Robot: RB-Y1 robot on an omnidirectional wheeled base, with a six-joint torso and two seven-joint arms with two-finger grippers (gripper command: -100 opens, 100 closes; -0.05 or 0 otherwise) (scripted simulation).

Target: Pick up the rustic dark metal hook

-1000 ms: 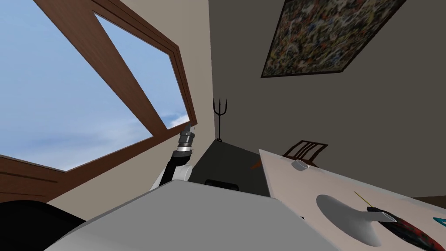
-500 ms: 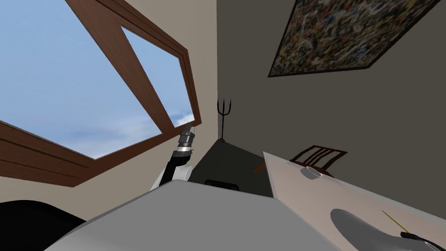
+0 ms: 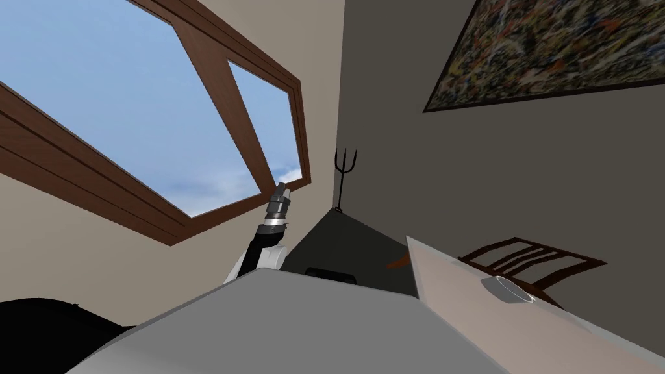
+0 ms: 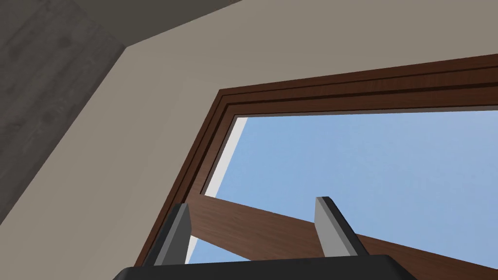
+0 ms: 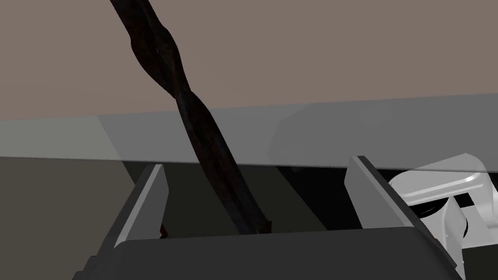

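The right tool (image 5: pixel 257 163) gapes wide, with the twisted dark hook (image 5: pixel 194 109) running up between its fingers, apparently ungripped. The grasp seems in hand; next it should close on the shaft. The raised left tool (image 4: pixel 253 203) is open and empty.

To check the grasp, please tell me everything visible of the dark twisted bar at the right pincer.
The hook is a near-black, dull bar twisted like rope, metal by its look. It slants up between the open fingers of the right pincer, touching neither. Its upper end runs out of the picture; its lower end is hidden behind the pincer's dark body.
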